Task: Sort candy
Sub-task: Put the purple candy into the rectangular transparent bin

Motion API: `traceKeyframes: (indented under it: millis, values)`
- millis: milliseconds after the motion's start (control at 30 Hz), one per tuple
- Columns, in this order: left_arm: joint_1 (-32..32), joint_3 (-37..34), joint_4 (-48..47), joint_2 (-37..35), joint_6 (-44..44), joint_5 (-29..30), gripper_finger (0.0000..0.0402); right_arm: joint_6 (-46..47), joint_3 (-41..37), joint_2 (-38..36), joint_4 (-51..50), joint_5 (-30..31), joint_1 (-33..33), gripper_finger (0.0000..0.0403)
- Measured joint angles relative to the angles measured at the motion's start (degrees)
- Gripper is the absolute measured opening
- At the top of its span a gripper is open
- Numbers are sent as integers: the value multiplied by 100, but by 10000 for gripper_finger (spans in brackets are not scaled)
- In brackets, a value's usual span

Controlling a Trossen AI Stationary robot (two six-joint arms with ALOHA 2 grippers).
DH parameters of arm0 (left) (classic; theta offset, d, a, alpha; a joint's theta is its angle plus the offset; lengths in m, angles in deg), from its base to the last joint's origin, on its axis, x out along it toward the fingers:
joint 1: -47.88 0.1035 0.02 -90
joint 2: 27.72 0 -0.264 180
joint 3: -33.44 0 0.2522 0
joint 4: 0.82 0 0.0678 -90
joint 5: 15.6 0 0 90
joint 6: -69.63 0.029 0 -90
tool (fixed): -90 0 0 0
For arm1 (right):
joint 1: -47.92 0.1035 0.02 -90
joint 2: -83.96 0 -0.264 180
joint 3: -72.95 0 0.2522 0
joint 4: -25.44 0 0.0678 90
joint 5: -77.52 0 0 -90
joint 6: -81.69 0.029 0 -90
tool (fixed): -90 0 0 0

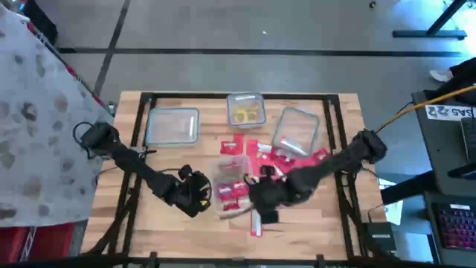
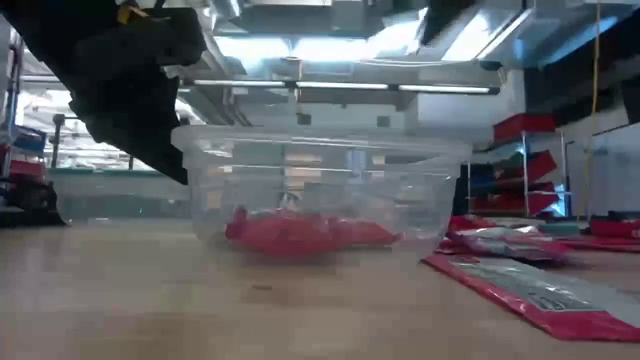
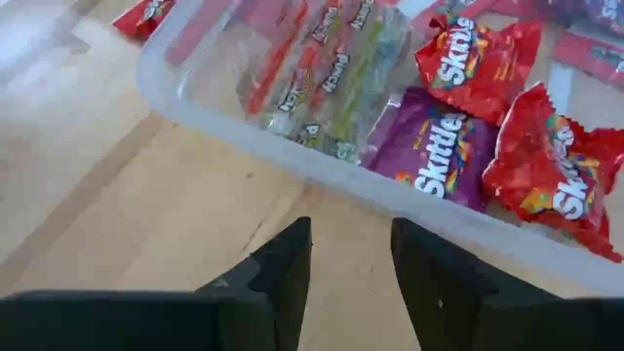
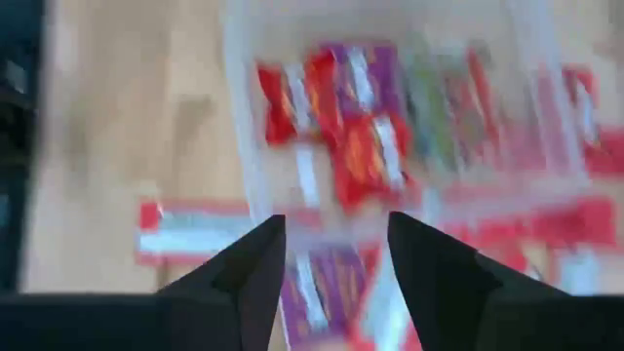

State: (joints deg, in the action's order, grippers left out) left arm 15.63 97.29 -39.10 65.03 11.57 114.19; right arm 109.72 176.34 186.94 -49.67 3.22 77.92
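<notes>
- The candy (image 1: 256, 160) lay in a loose heap of red and pink packets on the middle of the wooden table (image 1: 134, 223). It was likely spread out there so each piece could be picked up one at a time.
- Some candy was already in the near tub (image 1: 229, 187), a clear tub at the near middle of the table. The left wrist view showed red and purple packets (image 3: 487, 117) lying flat inside it, so this tub looked like the place for that kind.
- A far tub (image 1: 246, 109) held small yellow pieces (image 1: 248, 113). That looked like a second sort pile.
- Two more clear tubs sat at the far side, the left tub (image 1: 173, 125) and the tilted right tub (image 1: 296, 132). I could not tell what was in them.
- The left gripper (image 3: 351, 268) was just to the left of the near tub, low by its wall. Its fingers were a little apart and held nothing. It may have been there to keep the tub from sliding.
- The right gripper (image 4: 331, 258) hung over the near right edge of the near tub, with loose packets on the table under it. Its fingers were apart with nothing between them, so it looked ready to pick up another piece.
- One long red packet (image 2: 540, 295) lay flat on the table to the right of the near tub, not yet sorted.
</notes>
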Motion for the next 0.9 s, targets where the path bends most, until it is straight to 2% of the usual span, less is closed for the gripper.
traceKeyframes:
  millis: [167,267,333,400,500,667,833,900]
  values:
    - [0,0,9,0,0,0,129,831,-871,11,-124,-237,266,149]
    - [0,0,12,0,21,0,129,1545,-1441,-37,-419,-419,262,141]
    - [0,0,13,0,25,1,129,1689,-1853,-142,-341,-467,212,134]
    - [0,0,15,0,58,1,129,1581,-2271,-287,98,-490,181,129]
    - [7,0,35,-2,115,8,129,920,-2790,-411,1002,-677,174,123]
    - [13,0,34,-2,120,44,129,191,-3108,-369,2172,-1086,108,122]
    - [43,0,38,-2,116,46,129,176,-3137,-245,2415,-863,-65,122]
    - [48,0,61,-2,138,46,129,-111,-3135,-251,2499,-802,-119,122]
